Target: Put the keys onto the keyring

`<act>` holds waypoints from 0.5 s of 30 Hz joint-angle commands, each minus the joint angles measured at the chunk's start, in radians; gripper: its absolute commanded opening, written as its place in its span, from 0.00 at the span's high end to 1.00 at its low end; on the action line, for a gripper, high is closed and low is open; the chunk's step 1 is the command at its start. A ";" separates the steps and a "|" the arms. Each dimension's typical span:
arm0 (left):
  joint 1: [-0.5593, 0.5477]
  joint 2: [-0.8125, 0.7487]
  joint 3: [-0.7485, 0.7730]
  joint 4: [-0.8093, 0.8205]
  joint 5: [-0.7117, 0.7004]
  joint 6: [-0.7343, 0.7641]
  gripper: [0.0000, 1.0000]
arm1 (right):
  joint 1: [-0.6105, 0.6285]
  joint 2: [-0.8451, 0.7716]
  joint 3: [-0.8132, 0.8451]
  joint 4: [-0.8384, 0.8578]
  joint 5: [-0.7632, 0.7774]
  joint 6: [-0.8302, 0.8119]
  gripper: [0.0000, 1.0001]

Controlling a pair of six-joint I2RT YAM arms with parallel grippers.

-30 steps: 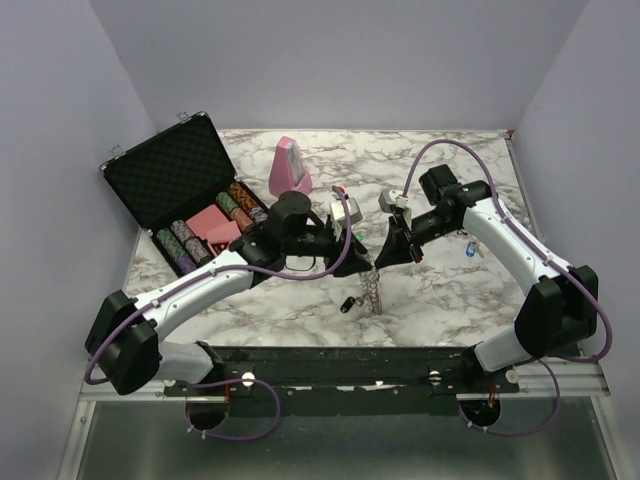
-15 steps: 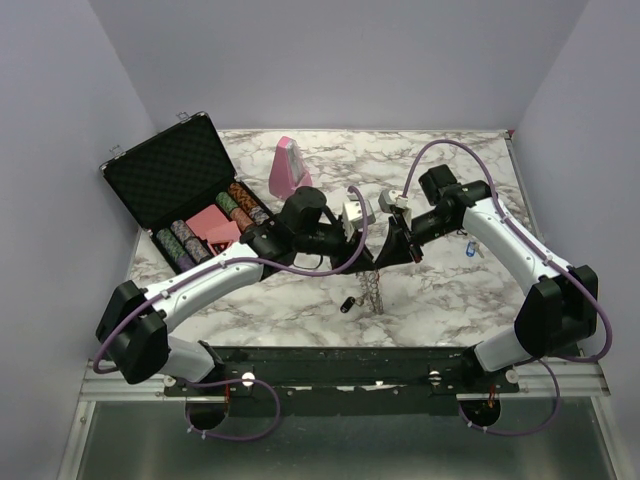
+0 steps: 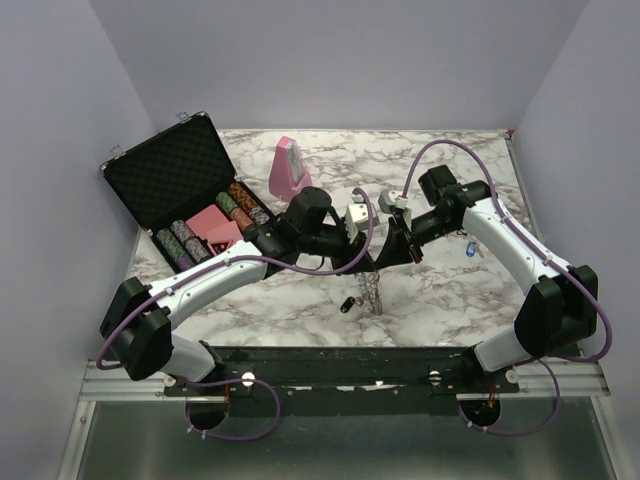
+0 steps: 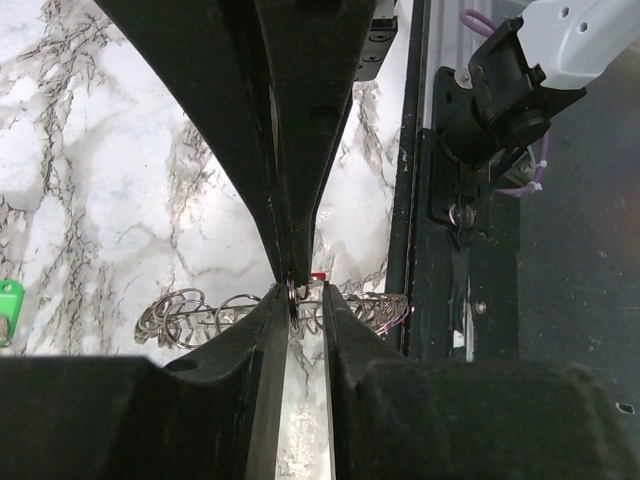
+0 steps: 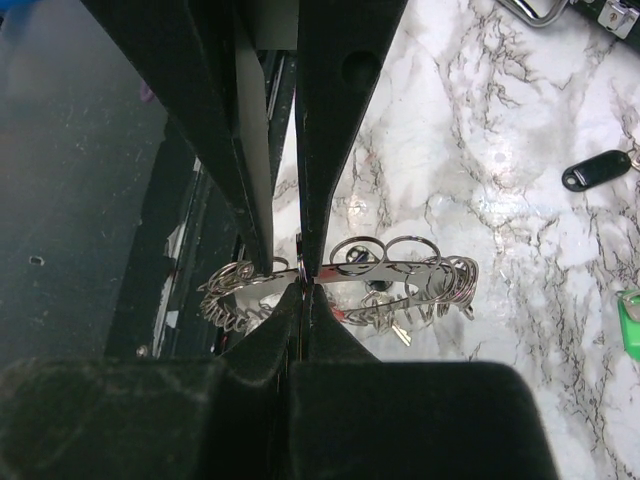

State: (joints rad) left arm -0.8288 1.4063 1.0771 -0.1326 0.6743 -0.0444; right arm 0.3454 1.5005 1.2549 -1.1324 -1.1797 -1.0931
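My right gripper (image 5: 300, 285) is shut on the rim of the keyring (image 5: 400, 272), a silvery ring hung with small split rings. It holds the keyring (image 3: 373, 290) above the marble near the table's middle. My left gripper (image 4: 298, 295) meets it from the other side, its jaws narrowly apart around a small ring at the rim. A red-capped key (image 4: 318, 275) shows at its tips. A silver key (image 5: 400, 335) hangs from the ring. A black-capped key (image 3: 348, 304) lies on the table under the ring, and a blue-capped one (image 3: 470, 248) lies further right.
An open black poker-chip case (image 3: 180, 200) stands at the back left, with a pink metronome (image 3: 290, 167) beside it. A green tag (image 5: 632, 320) lies on the marble. The black rail (image 3: 340, 365) runs along the table's near edge.
My left arm has kept its fingertips at the keyring, and its jaws have narrowed. The right arm and the keyring have stayed in place.
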 commanded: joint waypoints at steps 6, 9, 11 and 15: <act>-0.006 0.013 0.037 -0.022 -0.010 0.006 0.99 | 0.000 0.009 0.021 -0.026 -0.028 -0.017 0.99; -0.006 0.013 0.038 -0.030 -0.015 0.003 1.00 | 0.000 0.009 0.021 -0.030 -0.031 -0.024 1.00; -0.007 0.008 0.037 -0.036 -0.031 0.005 1.00 | 0.000 0.007 0.021 -0.032 -0.034 -0.027 0.99; -0.010 -0.042 -0.017 0.011 -0.090 -0.014 1.00 | 0.000 0.006 0.021 -0.032 -0.047 -0.024 0.91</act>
State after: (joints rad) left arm -0.8299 1.4117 1.0866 -0.1486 0.6525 -0.0460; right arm 0.3454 1.5009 1.2549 -1.1530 -1.1801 -1.1023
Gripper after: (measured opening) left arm 0.009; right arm 0.045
